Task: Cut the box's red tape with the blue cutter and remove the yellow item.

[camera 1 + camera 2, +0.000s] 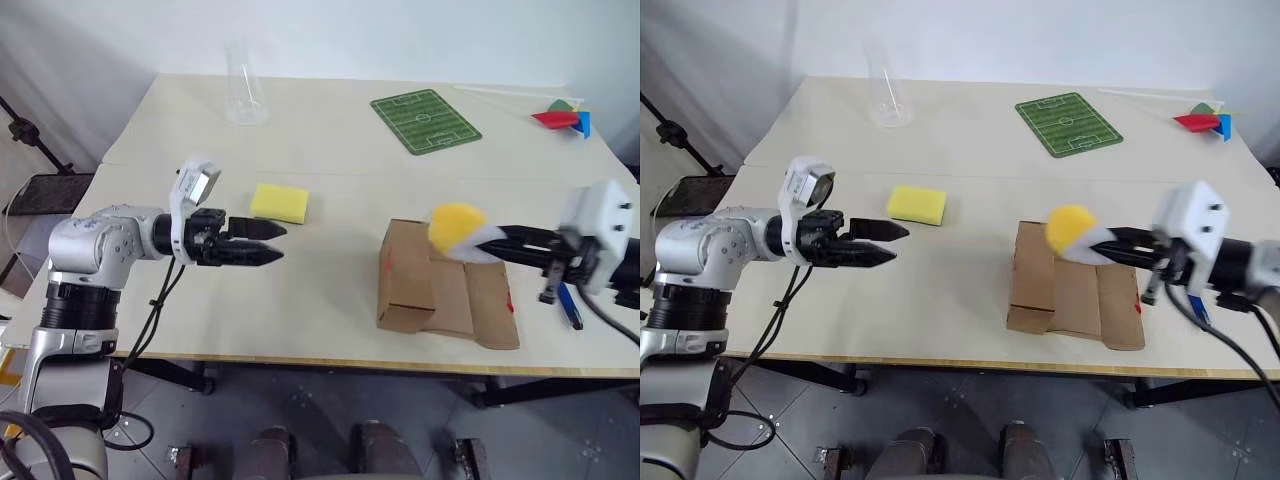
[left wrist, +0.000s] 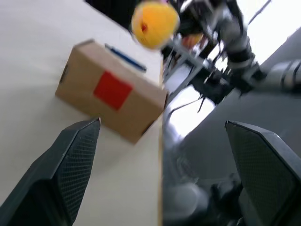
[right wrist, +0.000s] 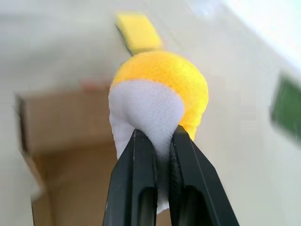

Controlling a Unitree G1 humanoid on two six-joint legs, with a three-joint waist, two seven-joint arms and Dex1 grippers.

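right tool (image 3: pixel 160 141) is pinching the yellow item (image 1: pixel 456 226) by its white part, up above the box (image 1: pixel 440 290); left tool (image 1: pixel 270 242) hangs open.

Silver-grey jointed left arm (image 1: pixel 95 245), white wrist housings, black ribbed fingers (image 2: pixel 70 165), loose black cables.

I count one box (image 1: pixel 445 290), one yellow item (image 1: pixel 456 226), one blue cutter (image 1: pixel 570 306), one sponge (image 1: pixel 279 202), one clear cup (image 1: pixel 245 95), one green mat (image 1: pixel 425 120), one pinwheel (image 1: pixel 562 117).
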